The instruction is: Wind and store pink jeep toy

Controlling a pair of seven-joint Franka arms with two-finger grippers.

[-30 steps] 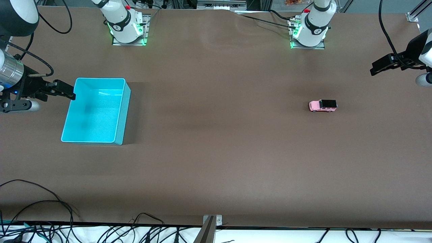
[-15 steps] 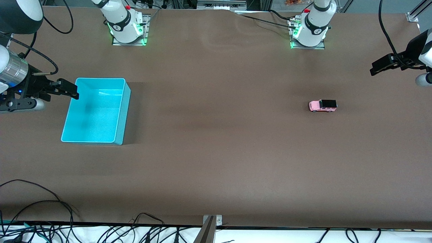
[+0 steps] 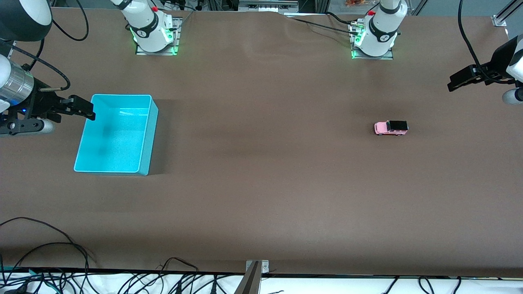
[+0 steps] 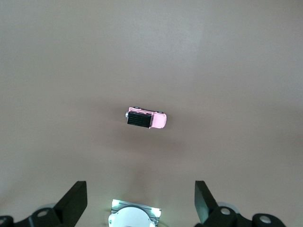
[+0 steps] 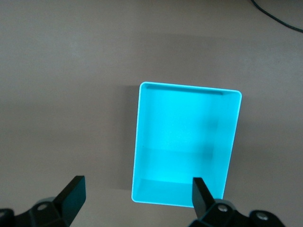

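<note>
Table: lying brown and bare between the two arm bases, cables trailing along the edge nearest the front camera.
Pink jeep toy: sitting upright on its wheels toward the left arm's end of the table, well apart from everything else; showing black roof up in the left wrist view.
Left gripper: hovering high over the table edge at the left arm's end, fingers spread wide and holding nothing.
Right gripper: hanging high above the table at the right arm's end, fingers spread wide and holding nothing; arm waiting.
Turquoise bin: standing open toward the right arm's end, holding nothing, well apart from the toy; bare floor showing in the right wrist view.
Step in hand: both arms holding still, approach to the toy not yet begun; neither winding nor storing begun.
Risks: nudging so small a toy and sending it rolling on its wheels; pinching roof or wheels off-centre and letting it slip; dropping it on the long carry across to the bin.
</note>
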